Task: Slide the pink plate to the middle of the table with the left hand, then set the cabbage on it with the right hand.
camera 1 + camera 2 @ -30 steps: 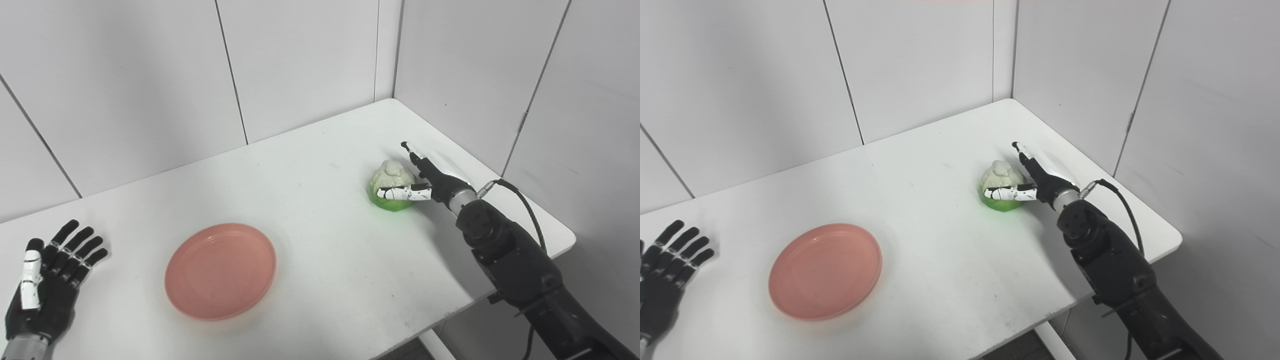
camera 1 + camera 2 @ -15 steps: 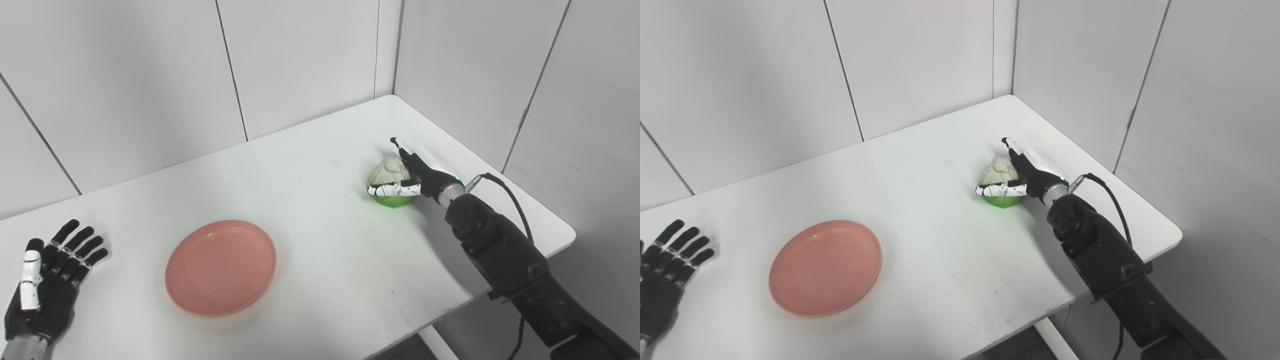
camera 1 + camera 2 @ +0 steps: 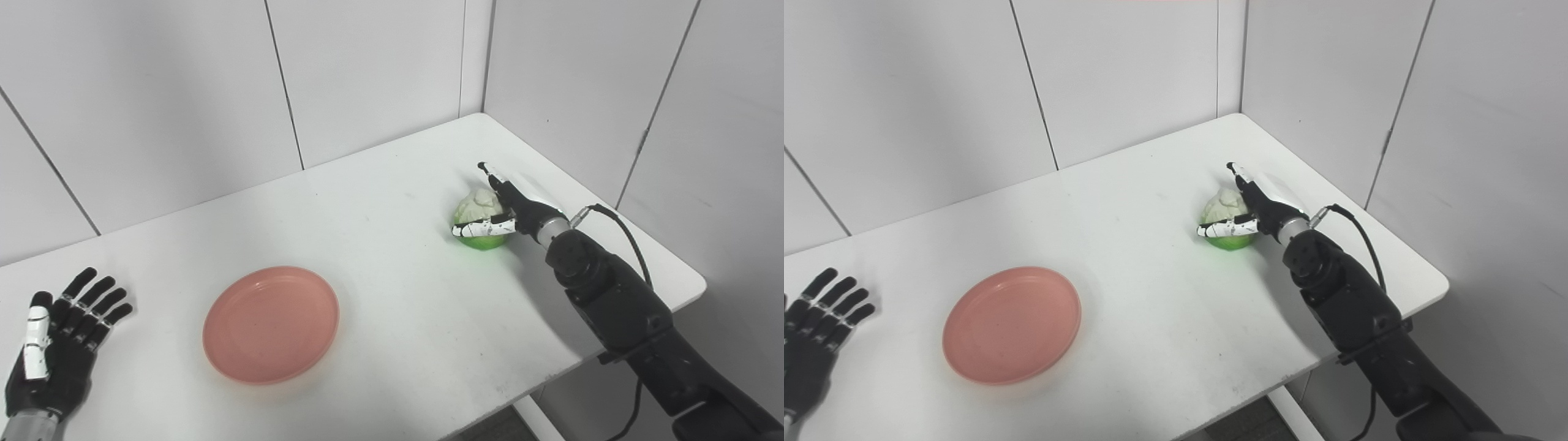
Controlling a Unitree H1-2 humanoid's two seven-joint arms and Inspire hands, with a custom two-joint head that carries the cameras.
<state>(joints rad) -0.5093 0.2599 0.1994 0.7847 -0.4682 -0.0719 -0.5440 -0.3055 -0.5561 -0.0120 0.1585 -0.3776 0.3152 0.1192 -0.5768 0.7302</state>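
A pink plate (image 3: 271, 323) lies on the white table (image 3: 392, 288), left of its middle. A cabbage (image 3: 476, 208), pale on top and green below, sits at the right side of the table. My right hand (image 3: 511, 211) is open around the cabbage, thumb across its front and fingers behind it; the fingers are still spread. My left hand (image 3: 58, 343) is held open at the far left, apart from the plate.
White panel walls close the table at the back and right. The table's front edge and right corner (image 3: 692, 285) are near my right forearm (image 3: 612, 294). A cable (image 3: 618, 226) loops off the right wrist.
My right hand has reached farther left around the cabbage, its thumb now across the front. The view has shifted slightly. The plate and left hand have not moved.
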